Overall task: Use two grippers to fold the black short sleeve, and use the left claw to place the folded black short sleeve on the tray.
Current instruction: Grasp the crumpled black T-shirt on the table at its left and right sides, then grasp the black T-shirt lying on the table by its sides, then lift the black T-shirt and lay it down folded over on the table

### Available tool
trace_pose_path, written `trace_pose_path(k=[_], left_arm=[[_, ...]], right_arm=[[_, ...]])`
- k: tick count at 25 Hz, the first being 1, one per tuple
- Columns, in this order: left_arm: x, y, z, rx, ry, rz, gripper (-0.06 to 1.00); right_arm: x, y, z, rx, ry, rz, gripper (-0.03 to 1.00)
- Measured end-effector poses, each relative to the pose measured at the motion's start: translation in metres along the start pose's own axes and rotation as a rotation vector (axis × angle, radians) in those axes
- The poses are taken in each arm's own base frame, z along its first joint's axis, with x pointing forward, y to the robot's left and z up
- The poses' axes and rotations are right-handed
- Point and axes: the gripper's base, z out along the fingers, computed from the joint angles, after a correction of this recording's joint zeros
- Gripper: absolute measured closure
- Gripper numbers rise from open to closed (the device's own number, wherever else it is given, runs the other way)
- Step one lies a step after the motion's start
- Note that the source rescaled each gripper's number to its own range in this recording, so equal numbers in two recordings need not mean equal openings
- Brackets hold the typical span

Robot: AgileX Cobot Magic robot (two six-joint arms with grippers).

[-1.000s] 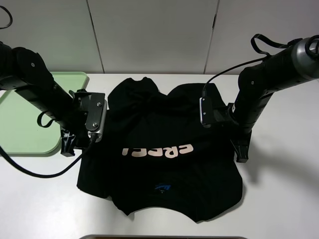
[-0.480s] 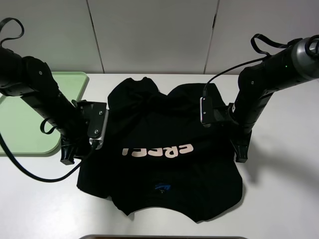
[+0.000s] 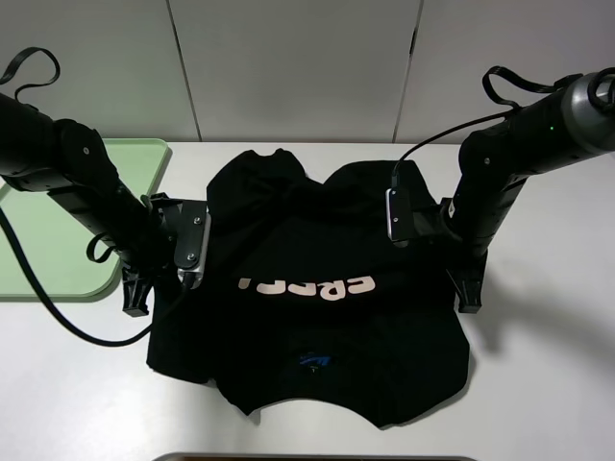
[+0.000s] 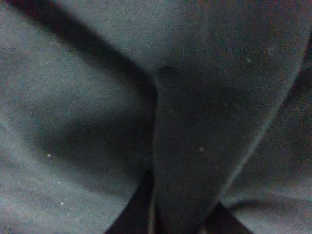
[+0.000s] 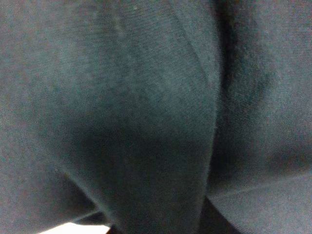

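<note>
A black short sleeve (image 3: 317,336) is seen from above, spread on a white table (image 3: 538,384), with one black robot arm at each side of it.

The left gripper (image 3: 137,300) is set down at the sleeve edge on its own side, and its jaws are clenched. In the left wrist view the frame is filled by dark cloth, and a raised ridge of it is drawn up from where the jaws meet, so a pinch of the shirt is held there.

The right gripper (image 3: 468,300) is lowered at the opposite sleeve edge and is likewise clenched. In the right wrist view only gathered black cloth is shown close up, with a fold running down towards the jaws, so the shirt is grasped on that side as well.

The garment lies between the two grippers and is touched by both. A row of pale pink block letters (image 3: 306,286) is stretched across the chest, roughly midway between them. A small blue neck label (image 3: 313,362) is also found between the grippers, but closer to the near table edge than either. The far edge of the garment is rumpled, beyond both grippers towards the wall.

A light-green tray (image 3: 38,250) is placed on the outer side of the left gripper, away from the shirt, near it but not touched by it. Part of the tray is hidden by the left arm.
</note>
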Motion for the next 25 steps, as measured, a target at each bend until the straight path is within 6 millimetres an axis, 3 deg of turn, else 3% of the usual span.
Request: trace_pose_path(k=[7, 13, 17, 25], left_arm=[[0.0, -0.002, 0.0, 0.018, 0.004, -0.153, 0.94], [-0.001, -0.008, -0.017, 0.062, 0.011, -0.171, 0.94], [-0.011, -0.012, -0.05, 0.008, -0.039, -0.192, 0.94], [-0.03, -0.033, -0.141, -0.208, -0.227, -0.22, 0.94]], right_arm=[[0.0, -0.007, -0.002, 0.076, -0.01, 0.177, 0.97], [0.003, -0.017, -0.046, 0.252, -0.076, 0.253, 0.97], [0.006, -0.018, -0.072, 0.321, -0.108, 0.269, 0.97], [0.018, -0.008, -0.137, 0.474, -0.194, 0.284, 0.97]])
